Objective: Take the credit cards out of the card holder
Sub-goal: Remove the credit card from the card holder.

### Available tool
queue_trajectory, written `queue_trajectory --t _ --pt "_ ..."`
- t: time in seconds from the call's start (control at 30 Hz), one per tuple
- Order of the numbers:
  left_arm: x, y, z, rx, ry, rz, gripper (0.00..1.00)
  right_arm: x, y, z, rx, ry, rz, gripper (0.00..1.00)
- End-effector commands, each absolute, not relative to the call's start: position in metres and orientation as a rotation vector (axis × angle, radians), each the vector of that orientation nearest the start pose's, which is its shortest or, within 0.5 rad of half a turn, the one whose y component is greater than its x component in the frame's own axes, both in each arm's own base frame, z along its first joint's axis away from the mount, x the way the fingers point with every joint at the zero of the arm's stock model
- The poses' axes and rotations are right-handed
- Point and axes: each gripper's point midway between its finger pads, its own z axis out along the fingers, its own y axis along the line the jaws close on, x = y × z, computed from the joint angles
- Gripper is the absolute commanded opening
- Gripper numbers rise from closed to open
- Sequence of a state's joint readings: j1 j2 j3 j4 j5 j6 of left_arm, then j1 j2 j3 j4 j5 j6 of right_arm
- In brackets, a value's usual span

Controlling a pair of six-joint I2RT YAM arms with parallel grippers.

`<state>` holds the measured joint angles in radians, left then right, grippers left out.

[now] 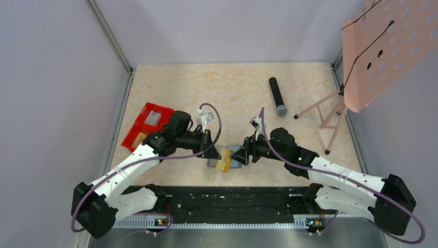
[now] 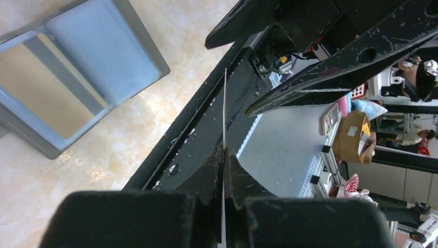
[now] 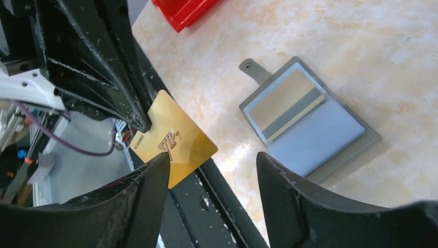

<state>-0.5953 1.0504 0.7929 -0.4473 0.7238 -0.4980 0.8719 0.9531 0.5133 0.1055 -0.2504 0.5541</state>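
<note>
Card holder [image 3: 310, 129] well below both jaws; free approach from far side.

The worktop [image 1: 232, 82] is pale peach with a cream marbled pattern, and the card holder [image 3: 304, 121] shows a dark grey border around pale blue-grey inner panels. The credit card [image 3: 173, 142] is glossy gold with dark red lettering, while the left gripper [image 2: 224, 155] and right gripper [image 3: 213, 157] are black, flecked with pale scuffs. The bin [image 1: 147, 124] is bright red, the microphone [image 1: 277, 95] black with a grey head, the perforated stand [image 1: 382, 51] salmon pink, and the arms [image 1: 129, 165] white with black joints and purple cables [image 1: 219, 124].
</note>
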Motion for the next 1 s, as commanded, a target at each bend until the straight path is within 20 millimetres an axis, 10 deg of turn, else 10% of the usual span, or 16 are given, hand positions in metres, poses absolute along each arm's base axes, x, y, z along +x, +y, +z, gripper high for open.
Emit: queue_trajectory --t 0.0,0.23,0.37,0.67,0.97 --pt "0.142 -0.263 0.201 0.627 2.299 -1.435 0.0 0.158 0.312 0.203 -0.631 1.894 1.274 0.57" --pt "0.142 -0.264 0.2 0.633 2.299 -1.436 0.0 0.154 0.323 0.209 -0.669 1.848 1.349 0.32" --pt "0.148 -0.262 0.198 0.601 2.32 -1.386 0.01 0.153 0.323 0.213 -0.667 1.833 1.359 0.0" --pt "0.179 -0.246 0.201 0.465 2.336 -1.128 0.35 0.168 0.316 0.231 -0.453 1.814 1.411 0.0" --pt "0.227 -0.201 0.237 -0.06 2.201 -0.918 0.59 0.221 0.292 0.244 -0.128 1.788 1.388 0.0"
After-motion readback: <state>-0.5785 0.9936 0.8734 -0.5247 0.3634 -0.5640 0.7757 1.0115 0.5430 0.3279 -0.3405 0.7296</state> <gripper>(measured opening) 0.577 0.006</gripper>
